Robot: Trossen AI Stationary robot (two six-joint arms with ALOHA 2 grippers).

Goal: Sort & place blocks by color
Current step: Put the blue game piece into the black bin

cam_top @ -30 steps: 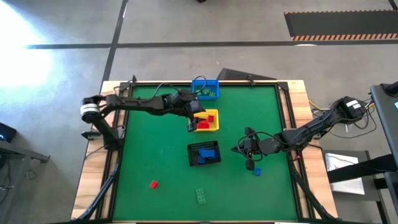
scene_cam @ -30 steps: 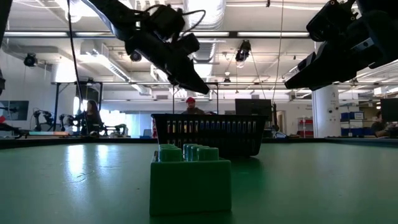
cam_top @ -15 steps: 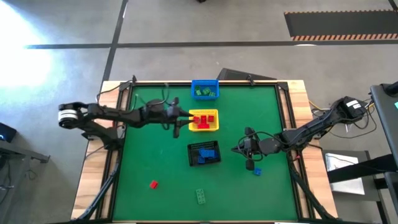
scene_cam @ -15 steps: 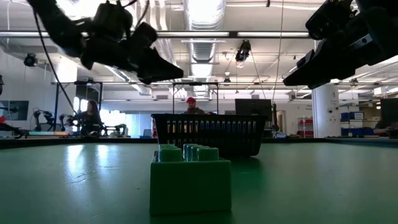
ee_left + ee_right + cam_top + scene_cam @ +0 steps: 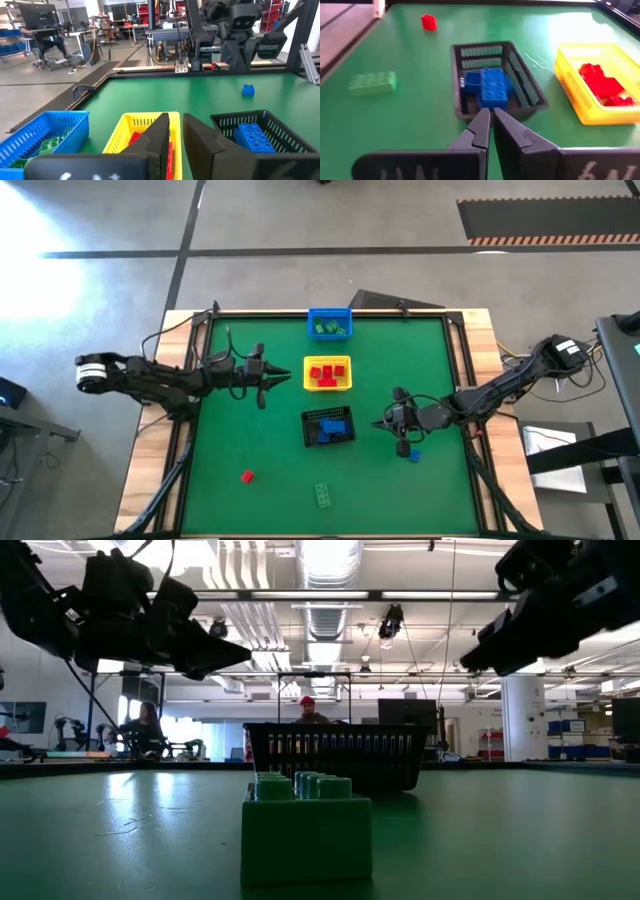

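Three loose blocks lie on the green table: a red one (image 5: pixel 247 476) and a green one (image 5: pixel 325 495) near the front edge, and a blue one (image 5: pixel 414 454) right of centre. My left gripper (image 5: pixel 288 376) hovers level, left of the yellow basket (image 5: pixel 328 359). Its fingers (image 5: pixel 161 131) are almost together, with nothing between them. My right gripper (image 5: pixel 378 421) is shut and empty. It hangs right of the black basket (image 5: pixel 308 430) and points at it. The blue block lies on the table beside the right arm's wrist.
The yellow basket holds red blocks (image 5: pixel 326 372). The black basket holds blue blocks (image 5: pixel 490 86). The blue basket (image 5: pixel 330 311) at the far edge holds green blocks. A wooden frame borders the table. In the low view a person stands in the room beyond.
My left gripper has drawn back from over the yellow basket toward the table's left edge. It has tipped from pointing down to nearly level.
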